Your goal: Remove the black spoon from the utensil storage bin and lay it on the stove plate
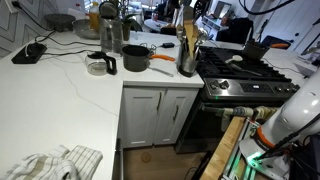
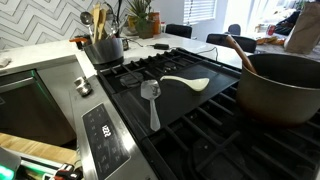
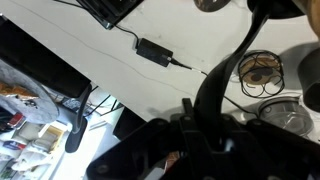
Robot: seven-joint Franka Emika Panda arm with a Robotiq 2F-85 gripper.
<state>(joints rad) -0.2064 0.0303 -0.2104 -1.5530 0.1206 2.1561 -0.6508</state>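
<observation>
In the wrist view my gripper [image 3: 190, 125] is a dark mass at the bottom. A long curved black spoon handle [image 3: 225, 65] rises from between its fingers, which look shut on it, high above the white countertop [image 3: 110, 70]. The dark grey utensil bin, with wooden spoons sticking out, stands beside the stove in both exterior views [image 1: 187, 62] [image 2: 107, 48]. The black stove plate with cast-iron grates [image 1: 240, 70] [image 2: 215, 125] lies next to it. The gripper itself shows dark at the very top edge of exterior view 1; in exterior view 2 only white arm links [image 1: 290, 115] do.
A metal spatula [image 2: 150, 98] and a white spoon [image 2: 190, 82] lie on the grates. A big dark pot [image 2: 285, 90] holds a wooden spoon. A black pot with a side handle [image 1: 135, 58], a glass jug [image 1: 108, 40] and a power adapter with cable [image 3: 155, 50] sit on the counter.
</observation>
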